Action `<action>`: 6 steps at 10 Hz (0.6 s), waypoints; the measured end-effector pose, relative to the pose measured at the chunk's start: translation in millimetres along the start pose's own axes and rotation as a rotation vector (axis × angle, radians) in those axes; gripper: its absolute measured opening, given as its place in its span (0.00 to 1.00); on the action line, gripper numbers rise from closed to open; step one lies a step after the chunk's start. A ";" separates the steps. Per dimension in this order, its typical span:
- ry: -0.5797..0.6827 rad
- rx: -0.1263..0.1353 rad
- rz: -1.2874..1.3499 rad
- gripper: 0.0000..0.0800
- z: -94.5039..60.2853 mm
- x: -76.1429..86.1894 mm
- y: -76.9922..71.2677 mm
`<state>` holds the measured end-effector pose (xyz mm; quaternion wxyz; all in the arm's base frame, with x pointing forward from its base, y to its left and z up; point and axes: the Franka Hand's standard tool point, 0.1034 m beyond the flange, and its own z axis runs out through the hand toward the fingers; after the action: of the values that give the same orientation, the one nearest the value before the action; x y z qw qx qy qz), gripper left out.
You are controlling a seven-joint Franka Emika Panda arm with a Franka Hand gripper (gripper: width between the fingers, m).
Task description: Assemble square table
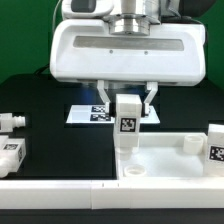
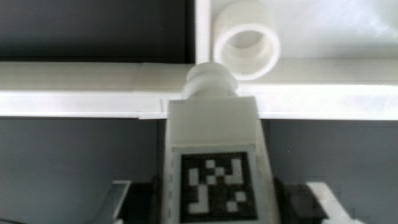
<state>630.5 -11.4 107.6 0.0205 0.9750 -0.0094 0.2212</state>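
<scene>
On the black surface [image 1: 40, 95], the Panda arm [image 1: 120, 50] is working over the white square table top [image 1: 172, 162], which is lying rim up near the front, toward the exterior view's right. The leg [image 1: 127, 118] is hanging upright, long axis vertical, directly below the pincer [image 1: 127, 102], whose jaws are pinching its tagged sides. The leg's lower tip [image 2: 210, 82] is hovering above the top's raised rim. The wrist view is showing the round corner socket [image 2: 249, 45] just beyond that tip and slightly to one side, not yet under it; closing that small offset appears to be what the coming move is turning on. Two spare legs [image 1: 12, 155] are waiting nearby
</scene>
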 end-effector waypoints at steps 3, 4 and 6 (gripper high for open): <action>-0.005 0.001 -0.005 0.36 7.0 -5.4 -8.6; -0.009 0.000 -0.006 0.36 9.6 -7.9 -9.1; -0.011 -0.003 -0.010 0.36 15.2 -11.0 -9.8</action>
<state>627.4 -2.2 88.8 0.0231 0.9762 -0.0049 0.2155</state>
